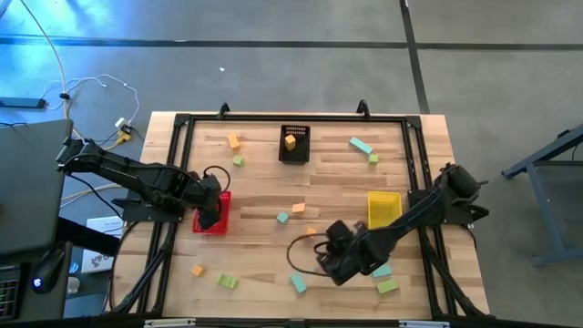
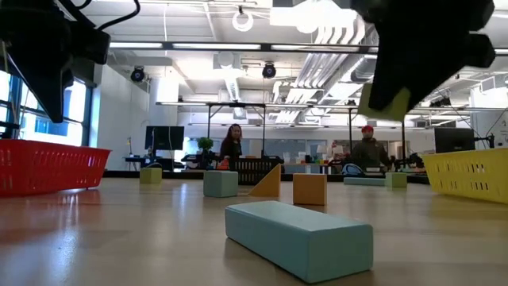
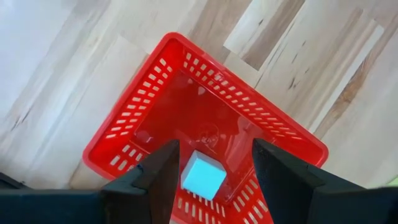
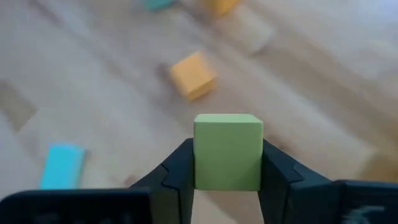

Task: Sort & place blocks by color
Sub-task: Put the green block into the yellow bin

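right gripper [image 4: 227, 171] pinches a green cube [image 4: 227, 151] for sorting, while left gripper [image 3: 211, 165] hangs wide above a teal cube [image 3: 203, 175] in the red basket [image 3: 124, 127].

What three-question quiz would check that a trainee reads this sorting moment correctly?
1. True or false: the right claw grips a green block.
2. What colour is the block below the open left claw, inside the red basket?
3. Which basket holds an orange block? A red, B black, C yellow.

Key: 1 true. 2 light blue. 3 B.
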Available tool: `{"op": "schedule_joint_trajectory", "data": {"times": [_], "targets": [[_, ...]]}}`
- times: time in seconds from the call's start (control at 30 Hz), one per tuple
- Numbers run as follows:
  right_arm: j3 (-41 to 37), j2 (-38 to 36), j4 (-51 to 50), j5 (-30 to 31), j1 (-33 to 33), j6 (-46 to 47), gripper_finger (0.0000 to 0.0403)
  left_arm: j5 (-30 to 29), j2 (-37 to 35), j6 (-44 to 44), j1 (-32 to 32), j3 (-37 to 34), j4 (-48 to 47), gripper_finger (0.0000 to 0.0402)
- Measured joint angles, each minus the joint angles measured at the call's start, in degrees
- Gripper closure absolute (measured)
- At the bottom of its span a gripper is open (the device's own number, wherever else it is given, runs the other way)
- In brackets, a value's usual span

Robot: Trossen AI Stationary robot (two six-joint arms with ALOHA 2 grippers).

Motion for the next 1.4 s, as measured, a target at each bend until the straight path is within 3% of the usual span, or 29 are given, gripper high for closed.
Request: {"op": "schedule_joint_trajectory", "data": {"times": [0.33,0.6,1.0,1.4], "targets": [[0.0,-4.7,-21.2,4.5,0.0,13.3,0.0299,-0.3,0.0,3.2,0.0,0.0,2.8,0.0213],[0.0,-4.7,-37.1,-3.0,0.0,24.7,0.0298,-0.2,0.0,6.6,0.0,0.0,9.1,0.0213],[-6.6,-4.7,-35.3,-16.1,-3.4,25.6,0.0298,-0.2,0.0,19.3,0.0,0.0,25.4,0.0213],[-12.2,-4.7,-30.4,-22.7,-6.3,22.6,0.0297,-1.6,0.0,30.3,0.0,0.0,35.8,0.0213]]}}
